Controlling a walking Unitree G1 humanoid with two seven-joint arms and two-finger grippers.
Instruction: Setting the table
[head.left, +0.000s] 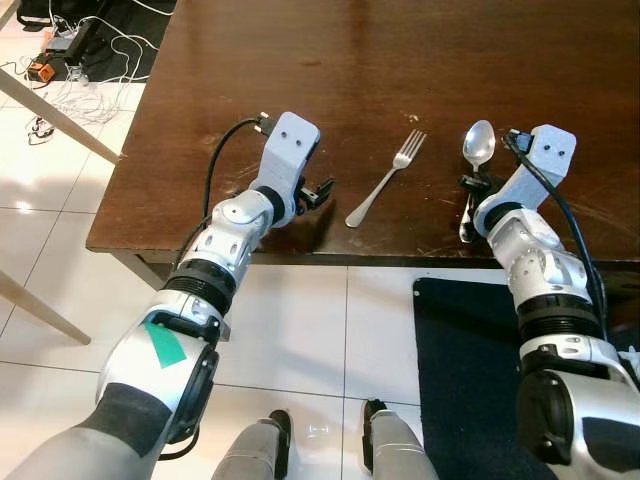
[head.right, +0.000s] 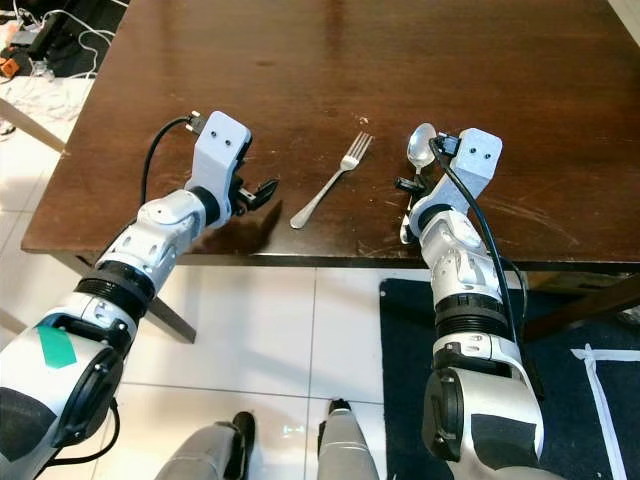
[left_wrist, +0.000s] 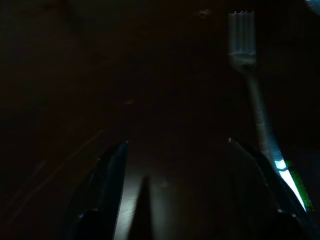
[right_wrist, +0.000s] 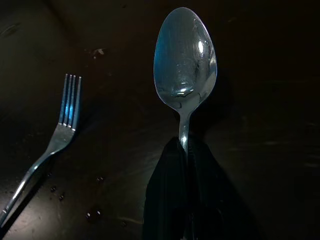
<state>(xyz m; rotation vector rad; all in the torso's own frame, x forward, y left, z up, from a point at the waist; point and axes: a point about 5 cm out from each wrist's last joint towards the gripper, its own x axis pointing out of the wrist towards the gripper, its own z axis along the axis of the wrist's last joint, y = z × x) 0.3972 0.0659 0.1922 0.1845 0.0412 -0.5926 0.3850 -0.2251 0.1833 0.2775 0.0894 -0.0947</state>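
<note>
- Left eye view: on the dark table (head.left: 400, 60), the fork (head.left: 388, 177) lies flat between both grippers, near the front edge.
- Left wrist view: left gripper (left_wrist: 175, 165) spread apart, empty.
- Right wrist view: right gripper (right_wrist: 186, 165) clenched around the spoon (right_wrist: 185, 60) handle, right of the fork.

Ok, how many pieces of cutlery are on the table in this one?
2. A fork lies free on the dark table, between the two arms. A spoon lies to its right, its handle pinched in the right end effector. Nothing else seems hidden.
</note>
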